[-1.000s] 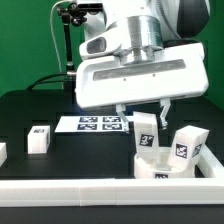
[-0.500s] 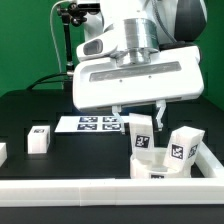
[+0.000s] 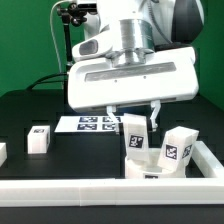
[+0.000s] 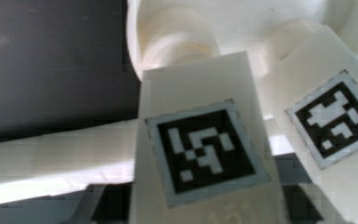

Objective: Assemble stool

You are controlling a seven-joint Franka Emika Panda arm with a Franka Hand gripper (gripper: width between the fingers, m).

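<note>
My gripper (image 3: 136, 117) is shut on an upright white leg block (image 3: 134, 136) with a square tag. The block's lower end stands in the round white seat (image 3: 148, 172) at the front of the exterior view's right. A second tagged leg (image 3: 177, 149) stands tilted in the seat beside it. In the wrist view the held leg (image 4: 201, 150) fills the middle between my dark fingers (image 4: 91, 204), with the second leg (image 4: 338, 108) next to it. Another loose leg block (image 3: 38, 139) stands on the black table at the exterior view's left.
The marker board (image 3: 92, 124) lies flat behind the seat. A low white wall (image 3: 80, 190) runs along the table's front and turns up the exterior view's right side (image 3: 212, 158). Part of one more white block (image 3: 2, 152) shows at the left edge.
My gripper has moved toward the exterior view's left with the leg block in it. The seat and the second leg have shifted left along with it.
</note>
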